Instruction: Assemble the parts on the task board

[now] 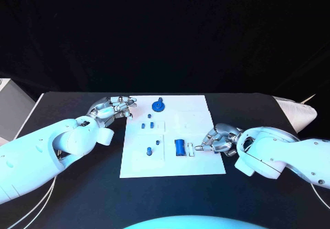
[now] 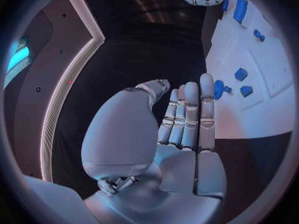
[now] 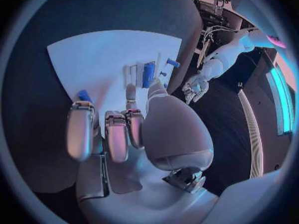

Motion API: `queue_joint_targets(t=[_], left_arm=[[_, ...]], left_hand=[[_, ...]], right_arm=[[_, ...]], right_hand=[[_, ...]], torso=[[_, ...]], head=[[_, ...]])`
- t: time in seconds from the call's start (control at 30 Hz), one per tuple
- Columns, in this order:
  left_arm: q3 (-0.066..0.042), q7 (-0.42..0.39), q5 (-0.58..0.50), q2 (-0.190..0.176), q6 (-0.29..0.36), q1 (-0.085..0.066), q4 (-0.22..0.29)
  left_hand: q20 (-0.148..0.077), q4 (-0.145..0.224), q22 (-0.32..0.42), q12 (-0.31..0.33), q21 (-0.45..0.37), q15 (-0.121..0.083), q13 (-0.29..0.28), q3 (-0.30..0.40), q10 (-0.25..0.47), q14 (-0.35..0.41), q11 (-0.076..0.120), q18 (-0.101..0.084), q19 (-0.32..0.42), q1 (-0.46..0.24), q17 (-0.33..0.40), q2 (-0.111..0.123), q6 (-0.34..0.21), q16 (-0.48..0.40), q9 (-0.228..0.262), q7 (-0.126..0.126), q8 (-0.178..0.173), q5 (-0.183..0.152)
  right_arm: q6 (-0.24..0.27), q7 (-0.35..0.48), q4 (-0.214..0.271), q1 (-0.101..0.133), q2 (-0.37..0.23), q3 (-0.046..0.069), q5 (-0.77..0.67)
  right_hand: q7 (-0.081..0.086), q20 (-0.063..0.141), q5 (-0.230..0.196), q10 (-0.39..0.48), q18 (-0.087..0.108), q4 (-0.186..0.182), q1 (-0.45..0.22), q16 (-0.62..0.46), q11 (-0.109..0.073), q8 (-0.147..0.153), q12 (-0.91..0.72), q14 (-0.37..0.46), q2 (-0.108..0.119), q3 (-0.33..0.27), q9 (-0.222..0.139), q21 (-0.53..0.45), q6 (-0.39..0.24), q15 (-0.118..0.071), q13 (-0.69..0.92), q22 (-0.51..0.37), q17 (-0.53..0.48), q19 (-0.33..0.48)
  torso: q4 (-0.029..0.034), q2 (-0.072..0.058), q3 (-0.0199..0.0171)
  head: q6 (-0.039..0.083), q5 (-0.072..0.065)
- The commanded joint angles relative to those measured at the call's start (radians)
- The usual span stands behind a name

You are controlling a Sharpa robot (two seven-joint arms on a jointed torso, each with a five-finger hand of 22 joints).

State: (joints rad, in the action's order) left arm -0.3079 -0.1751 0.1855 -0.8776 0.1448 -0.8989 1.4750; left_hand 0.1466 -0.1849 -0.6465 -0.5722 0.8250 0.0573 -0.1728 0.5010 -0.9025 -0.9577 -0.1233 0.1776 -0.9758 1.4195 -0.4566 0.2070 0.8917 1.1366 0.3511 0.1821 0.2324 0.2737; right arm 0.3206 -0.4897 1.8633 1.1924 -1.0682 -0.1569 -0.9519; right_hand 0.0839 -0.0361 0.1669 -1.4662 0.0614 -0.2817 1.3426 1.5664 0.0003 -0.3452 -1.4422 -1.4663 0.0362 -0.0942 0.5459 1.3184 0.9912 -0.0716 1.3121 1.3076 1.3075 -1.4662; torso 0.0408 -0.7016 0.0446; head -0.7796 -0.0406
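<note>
Seen from the head: task board (image 1: pixel 172 164) carrying blue parts (image 1: pixel 180 147), left hand (image 1: pixel 113 109) empty with fingers apart at its edge, right hand (image 1: pixel 219 140) curled, grip unclear.

No readable text, labels, nos. or signs anywhere right now — nothing legible on the task board (image 1: pixel 172 162), its blue parts (image 1: pixel 180 147) or either arm.

Two big white arms with smooth round shells, a shiny silver left hand (image 1: pixel 113 109) and right hand (image 1: pixel 219 139) with many small parts, thin white cables under the left arm
</note>
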Motion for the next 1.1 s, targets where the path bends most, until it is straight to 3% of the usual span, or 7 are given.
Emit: queue_joint_targets(t=[0.03,0.13,0.3,0.6,0.8,1.1], left_arm=[[0.000,-0.015,-0.004,0.002,-0.011,0.001,0.003],[0.000,-0.023,-0.005,0.002,-0.011,0.002,0.004],[0.000,-0.029,-0.005,0.001,-0.010,0.007,0.008],[0.000,-0.031,-0.005,0.000,-0.010,0.013,0.013],[0.000,-0.028,-0.005,0.000,-0.011,0.014,0.011],[0.000,-0.025,-0.004,0.000,-0.014,0.016,0.009]], left_hand=[[0.000,-0.007,0.002,-0.005,-0.008,-0.003,0.002,0.001,0.008,0.002,0.001,0.007,-0.005,-0.004,0.002,-0.004,-0.002,-0.004,0.002,0.003,0.003,0.000],[0.000,-0.007,0.002,-0.005,-0.008,-0.003,0.002,0.001,0.008,0.002,0.001,0.007,-0.005,-0.004,0.002,-0.004,-0.002,-0.004,0.002,0.003,0.003,0.000],[0.000,-0.007,0.002,-0.005,-0.008,-0.003,0.002,0.001,0.008,0.002,0.001,0.007,-0.005,-0.004,0.002,-0.004,-0.002,-0.004,0.002,0.003,0.003,0.000],[0.001,-0.008,0.003,-0.005,-0.009,-0.003,0.002,0.000,0.008,0.002,0.001,0.007,-0.006,-0.004,0.002,-0.002,-0.001,-0.003,0.003,0.002,0.004,0.000],[0.001,-0.008,0.003,-0.006,-0.010,-0.004,0.002,0.000,0.008,0.002,0.001,0.007,-0.006,-0.003,0.002,-0.002,0.000,-0.003,0.003,0.002,0.004,0.000],[0.001,-0.008,0.003,-0.006,-0.010,-0.004,0.002,0.000,0.008,0.002,0.001,0.007,-0.006,-0.003,0.002,-0.002,0.000,-0.003,0.003,0.002,0.004,0.000]], right_arm=[[-0.050,0.063,-0.027,0.005,-0.022,0.000,-0.014],[-0.060,0.073,-0.049,0.007,-0.044,0.000,-0.076],[-0.048,0.054,-0.070,0.009,-0.063,0.000,-0.151],[-0.026,-0.031,-0.083,0.007,-0.068,-0.002,-0.276],[-0.028,-0.064,-0.076,-0.002,-0.054,-0.003,-0.295],[-0.040,-0.090,-0.086,-0.021,-0.023,-0.005,-0.303]], right_hand=[[0.004,-0.006,-0.003,-0.056,-0.011,0.009,0.071,0.004,0.008,0.028,-0.025,-0.104,-0.013,0.027,-0.018,0.015,-0.013,0.010,0.199,0.111,0.263,-0.044],[0.006,-0.010,-0.023,-0.066,-0.013,-0.003,0.099,0.004,0.011,0.059,-0.037,-0.104,-0.009,0.043,-0.047,0.024,0.012,0.014,0.206,0.118,0.263,-0.047],[0.008,-0.013,-0.054,-0.069,-0.013,-0.009,0.079,0.004,0.013,0.077,-0.040,-0.104,0.016,0.034,-0.066,0.024,0.035,0.017,0.208,0.120,0.263,-0.048],[-0.017,0.000,-0.050,-0.069,-0.013,-0.013,-0.018,0.004,-0.008,0.044,-0.036,-0.104,0.064,0.047,-0.034,0.025,0.097,0.000,0.208,0.124,0.263,-0.050],[-0.025,0.005,-0.033,-0.068,-0.013,-0.014,-0.070,0.004,-0.015,0.028,-0.032,-0.104,0.074,0.068,-0.014,0.024,0.106,-0.006,0.207,0.125,0.263,-0.050],[-0.026,0.006,-0.031,-0.066,-0.012,-0.014,-0.081,0.004,-0.016,0.025,-0.027,-0.104,0.077,0.071,-0.010,0.021,0.106,-0.007,0.204,0.124,0.263,-0.050]], torso=[[-0.0021,0.000,0.0012],[-0.0029,0.001,0.0013],[-0.0019,0.001,0.0010],[-0.0016,0.000,0.0011],[-0.0006,-0.001,0.0003],[-0.0011,0.000,0.0006]], head=[[0.001,-0.004],[0.000,-0.006],[0.003,-0.014],[0.004,-0.020],[0.002,-0.019],[-0.001,-0.017]])
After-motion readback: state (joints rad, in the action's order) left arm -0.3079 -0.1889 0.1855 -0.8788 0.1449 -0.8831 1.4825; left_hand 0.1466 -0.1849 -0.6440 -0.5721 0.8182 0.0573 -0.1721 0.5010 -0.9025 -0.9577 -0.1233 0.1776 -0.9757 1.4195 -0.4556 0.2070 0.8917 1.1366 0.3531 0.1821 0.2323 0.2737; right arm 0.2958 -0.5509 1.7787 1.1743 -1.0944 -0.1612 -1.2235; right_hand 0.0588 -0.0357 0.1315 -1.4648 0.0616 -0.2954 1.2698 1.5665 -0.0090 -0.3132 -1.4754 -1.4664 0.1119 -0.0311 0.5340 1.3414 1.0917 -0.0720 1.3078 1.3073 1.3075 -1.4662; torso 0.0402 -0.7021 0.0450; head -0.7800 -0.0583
